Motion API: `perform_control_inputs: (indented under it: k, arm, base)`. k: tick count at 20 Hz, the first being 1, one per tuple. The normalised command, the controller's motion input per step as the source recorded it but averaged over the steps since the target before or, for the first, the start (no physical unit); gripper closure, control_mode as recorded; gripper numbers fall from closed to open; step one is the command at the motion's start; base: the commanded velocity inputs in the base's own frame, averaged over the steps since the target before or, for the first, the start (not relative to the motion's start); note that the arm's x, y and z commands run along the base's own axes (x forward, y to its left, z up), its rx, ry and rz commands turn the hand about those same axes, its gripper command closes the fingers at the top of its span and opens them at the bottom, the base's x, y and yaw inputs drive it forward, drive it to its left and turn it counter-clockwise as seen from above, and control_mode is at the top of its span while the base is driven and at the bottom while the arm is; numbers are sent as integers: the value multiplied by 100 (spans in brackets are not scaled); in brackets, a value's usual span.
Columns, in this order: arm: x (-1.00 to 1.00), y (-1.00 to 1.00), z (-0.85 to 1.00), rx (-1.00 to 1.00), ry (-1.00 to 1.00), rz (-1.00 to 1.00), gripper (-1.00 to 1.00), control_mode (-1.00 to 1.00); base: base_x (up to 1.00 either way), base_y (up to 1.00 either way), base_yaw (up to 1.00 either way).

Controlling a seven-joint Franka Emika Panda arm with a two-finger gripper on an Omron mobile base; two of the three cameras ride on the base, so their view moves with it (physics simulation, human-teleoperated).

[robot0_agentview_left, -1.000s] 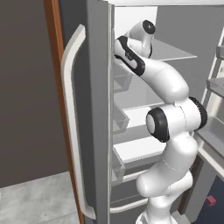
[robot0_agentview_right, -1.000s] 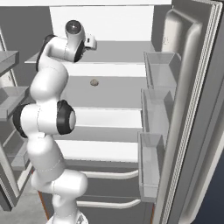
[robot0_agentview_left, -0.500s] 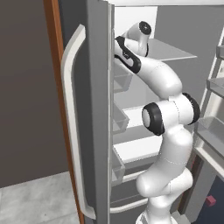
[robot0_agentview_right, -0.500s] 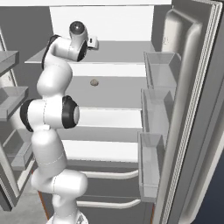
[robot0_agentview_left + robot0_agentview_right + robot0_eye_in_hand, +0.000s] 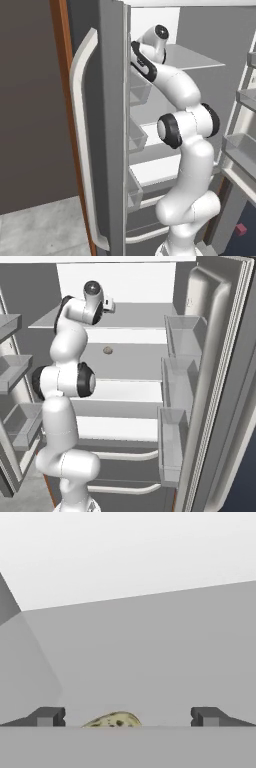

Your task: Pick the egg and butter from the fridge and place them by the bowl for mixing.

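A: Where's the task thing vs the pincer (image 5: 127,716)?
B: Hand view: a speckled rounded lump (image 5: 112,720) sits low between the two finger tips (image 5: 47,716), nearer the left one, on the grey shelf. Tips wide apart, nothing clamped.
A: Base views?
B: Right base view has the fridge (image 5: 220,381) open, arm reaching to the upper shelf (image 5: 135,313), plus a small brownish lump (image 5: 107,350) on the shelf below. Left base view adds the door handle (image 5: 82,145). Butter: can't tell where. No readable writing.

Speckled lump (image 5: 107,350) on a middle fridge (image 5: 150,363) shelf (bins to its right)
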Motion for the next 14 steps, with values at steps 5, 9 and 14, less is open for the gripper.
perform_control_inputs:
  k: [5, 9, 14]
  arm:
    - [1, 0, 0, 0, 3, 0, -100, -100]
    - [-6, 0, 0, 0, 0, 0, -100, -100]
    - [-7, 0, 0, 0, 0, 0, -100, -100]
  base:
    - [0, 0, 0]
    - [0, 0, 0]
    - [0, 0, 0]
